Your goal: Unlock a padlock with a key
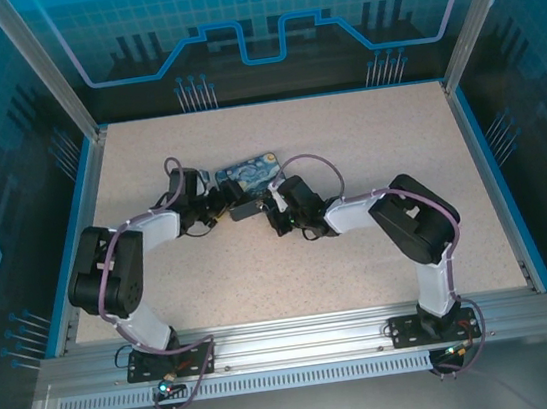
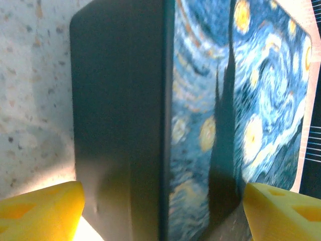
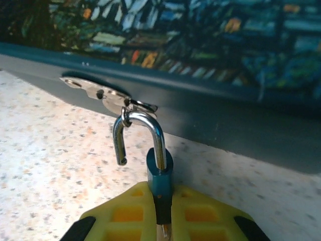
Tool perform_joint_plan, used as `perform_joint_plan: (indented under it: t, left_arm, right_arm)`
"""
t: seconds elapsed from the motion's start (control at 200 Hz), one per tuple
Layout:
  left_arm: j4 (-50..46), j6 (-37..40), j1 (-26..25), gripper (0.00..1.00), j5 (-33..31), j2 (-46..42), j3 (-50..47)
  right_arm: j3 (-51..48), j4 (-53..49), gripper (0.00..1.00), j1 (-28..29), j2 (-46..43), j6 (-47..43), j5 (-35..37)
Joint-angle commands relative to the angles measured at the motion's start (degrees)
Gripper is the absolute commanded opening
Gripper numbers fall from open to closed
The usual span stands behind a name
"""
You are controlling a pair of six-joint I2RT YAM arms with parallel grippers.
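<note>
- A speckled beige table (image 1: 377, 150) with a blue border sits inside a blue-panelled enclosure. Two robot arms reach in from the near edge and meet at the middle.
- A flat dark painted box (image 1: 249, 171), its top printed with swirling blue and yellow night sky, lies at the table's centre between the two arms.
- The left gripper (image 1: 210, 205) is at the box's left end. Seen from its wrist, its yellow fingertips (image 2: 42, 211) stand wide apart. The box's dark side and printed face run between them, and each tip lies against an edge of the box, gripping it as far as I can tell.
- The right gripper (image 1: 272, 208) is at the box's near side, low over the table.
- From the right wrist, the padlock (image 3: 159, 173) is between the yellow fingers, close against the box's dark side wall. It has a small blue body and a silver shackle (image 3: 143, 131).
- The shackle is sprung open. One leg stays in the body, while the free end hangs in the air to the left, hooked through a small metal hasp (image 3: 103, 94) on the box.
- The right gripper's fingers are closed on the padlock body. Beneath it shows a thin sliver with a metal glint, which looks to be the key (image 3: 163, 232). Most of it is hidden between the pads.
</note>
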Motion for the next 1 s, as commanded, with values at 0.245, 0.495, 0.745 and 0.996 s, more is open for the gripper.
perform_joint_plan:
  t: [0.245,0.495,0.745,0.996]
  left_arm:
    - [-4.6,1.1,-2.7,0.84,-7.9,-16.9,-3.3]
    - [-6.8,1.4,-7.4,0.84,-4.8,-15.3,4.5]
    - [-3.5,0.0,-13.0,0.83,-3.3,-5.1,10.2]
    - [-1.4,-0.8,-14.3,0.83,-3.7,-0.8,8.1]
  right_arm:
    - [-1.6,-9.0,0.04,1.2,-4.5,3.5,14.5]
    - [-0.9,-13.8,0.02,1.1,-4.5,7.8,20.6]
    - [-4.1,-7.4,0.01,-0.3,-6.2,6.5,14.5]
    - [-5.7,-4.3,0.01,-2.1,-7.2,9.6,10.3]
